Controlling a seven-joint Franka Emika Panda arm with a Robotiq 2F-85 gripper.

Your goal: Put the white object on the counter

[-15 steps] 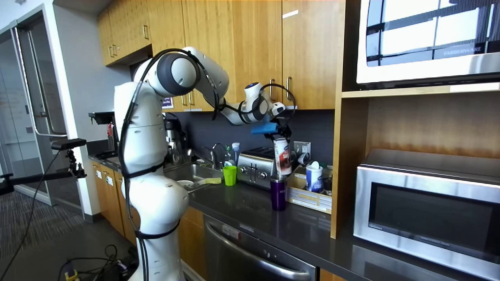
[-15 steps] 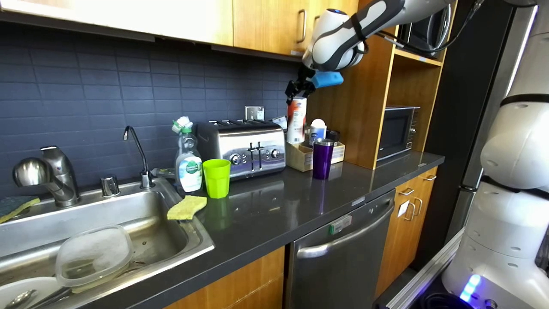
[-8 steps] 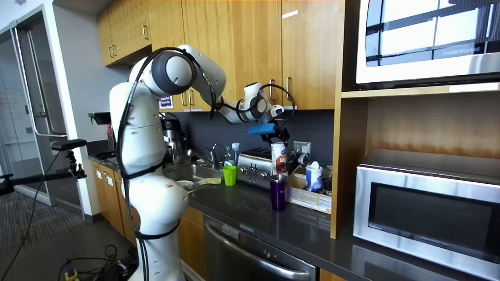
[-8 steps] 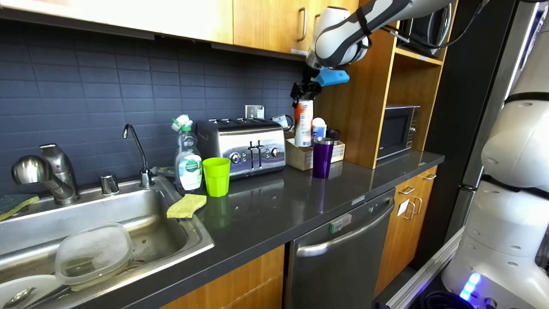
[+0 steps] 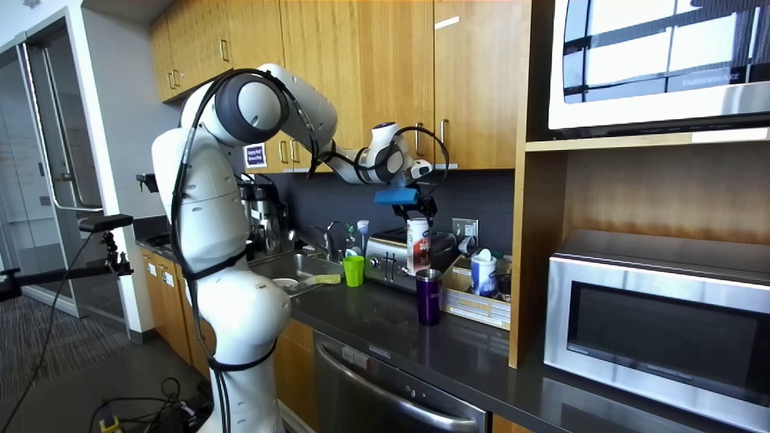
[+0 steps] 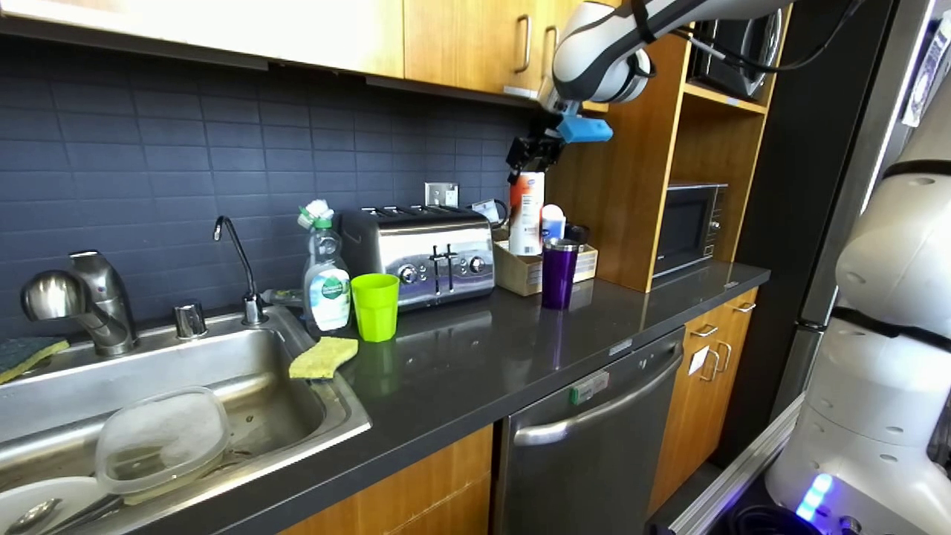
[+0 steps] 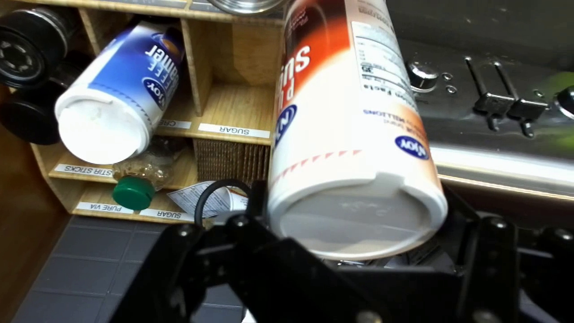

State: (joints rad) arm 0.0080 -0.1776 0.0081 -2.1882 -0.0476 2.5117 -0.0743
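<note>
Two fingers (image 5: 429, 208) pinch the N'Joy sugar canister (image 5: 419, 245) above the bench (image 5: 373, 313) in an exterior view; clear the purple tumbler (image 5: 429, 297) before descending. In an exterior view the canister hangs near upright; seat it flat in front of the toaster (image 6: 438, 264), then release. Wrist view: mostly white, orange-red label (image 7: 332, 45), recessed lid (image 7: 358, 220).

The tall, round white can with orange-red print (image 6: 527, 214) is held up in the air, almost straight, its pale lid (image 7: 354, 220) on top. Under it is the long, shiny, dark grey counter (image 6: 461, 371).
</note>
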